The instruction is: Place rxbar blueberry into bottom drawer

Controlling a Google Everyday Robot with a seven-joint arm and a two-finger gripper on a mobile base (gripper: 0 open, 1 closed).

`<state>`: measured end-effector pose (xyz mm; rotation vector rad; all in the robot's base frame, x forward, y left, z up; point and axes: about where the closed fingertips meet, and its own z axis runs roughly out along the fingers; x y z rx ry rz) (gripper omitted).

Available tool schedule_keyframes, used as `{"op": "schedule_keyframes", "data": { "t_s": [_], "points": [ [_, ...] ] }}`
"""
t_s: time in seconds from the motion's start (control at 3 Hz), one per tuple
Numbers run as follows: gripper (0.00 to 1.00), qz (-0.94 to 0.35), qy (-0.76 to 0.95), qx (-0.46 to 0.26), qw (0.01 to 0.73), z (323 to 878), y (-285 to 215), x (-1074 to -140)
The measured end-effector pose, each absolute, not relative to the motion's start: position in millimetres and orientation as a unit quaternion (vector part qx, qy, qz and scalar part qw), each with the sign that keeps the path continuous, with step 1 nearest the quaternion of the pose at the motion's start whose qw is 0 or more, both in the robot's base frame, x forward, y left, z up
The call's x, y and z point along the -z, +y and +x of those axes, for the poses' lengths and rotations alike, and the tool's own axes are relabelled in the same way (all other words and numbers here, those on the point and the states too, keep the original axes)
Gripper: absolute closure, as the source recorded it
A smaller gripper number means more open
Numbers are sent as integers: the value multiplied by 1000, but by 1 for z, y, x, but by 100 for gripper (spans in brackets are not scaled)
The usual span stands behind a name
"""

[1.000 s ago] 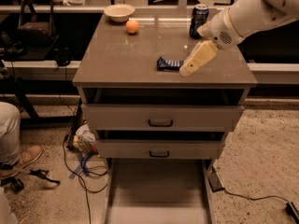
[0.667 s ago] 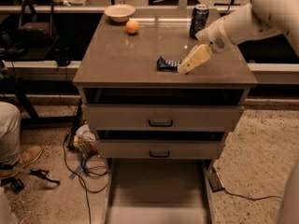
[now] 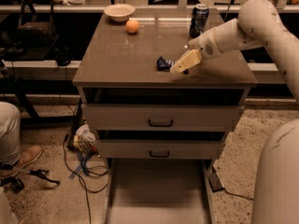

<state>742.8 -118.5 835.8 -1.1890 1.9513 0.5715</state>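
Just right of the frame's centre, the rxbar blueberry (image 3: 163, 63) lies flat on the desk (image 3: 121, 59), near its front edge. The end effector (image 3: 175, 69) comes at it from the right, angled down and to the left, its pale tip at the bar's middle. Whether it is apart, together or clamped on the bar cannot be told. The white arm (image 3: 233, 34) runs from it up to the upper right of the frame.

Further back on the desk a dark soda can (image 3: 199, 20) stands upright behind the arm. An orange (image 3: 132, 26) sits towards the back left, with a pale bowl (image 3: 119, 11) just behind it.

Below the desk top, two drawer fronts (image 3: 160, 118) with black handles are stacked. Under them the bottom drawer (image 3: 159, 190) is pulled out towards the lower edge of the frame, its flat floor showing. Cables (image 3: 86, 171) lie on the floor to its left, and a person's shoe (image 3: 23, 158) shows at the left edge.
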Motion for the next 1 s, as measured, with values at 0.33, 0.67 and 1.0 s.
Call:
{"op": "schedule_keyframes", "data": {
  "t_s": [0.33, 0.67, 1.0],
  "points": [
    [0, -468, 761, -231, 385, 750, -106, -829],
    [18, -478, 759, -225, 382, 751, -94, -825],
    [41, -484, 758, -216, 380, 747, -89, -824]
  ]
}}
